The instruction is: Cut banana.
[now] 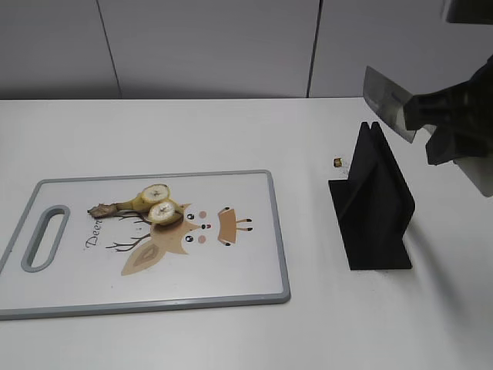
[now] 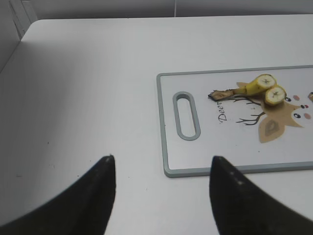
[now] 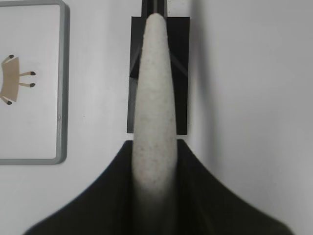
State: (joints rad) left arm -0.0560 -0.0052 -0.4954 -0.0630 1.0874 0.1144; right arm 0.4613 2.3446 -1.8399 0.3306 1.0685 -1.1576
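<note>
Two cut banana pieces (image 1: 158, 202) lie on the white cutting board (image 1: 231, 285), cut faces showing, one with a brown stem; they also show in the left wrist view (image 2: 264, 88). My right gripper (image 1: 431, 116) is shut on the knife (image 1: 385, 100), holding its handle just above the black knife stand (image 1: 373, 204). In the right wrist view the pale knife handle (image 3: 154, 98) runs between the jaws (image 3: 155, 147) over the stand (image 3: 182, 44). My left gripper (image 2: 161, 166) is open and empty above the table, left of the board (image 2: 168, 147). It is outside the exterior view.
A small brown scrap (image 1: 337, 162) lies on the table just left of the stand. The board has a grey rim, a handle slot (image 1: 45, 235) at its left end and a deer drawing. A grey wall runs behind the table.
</note>
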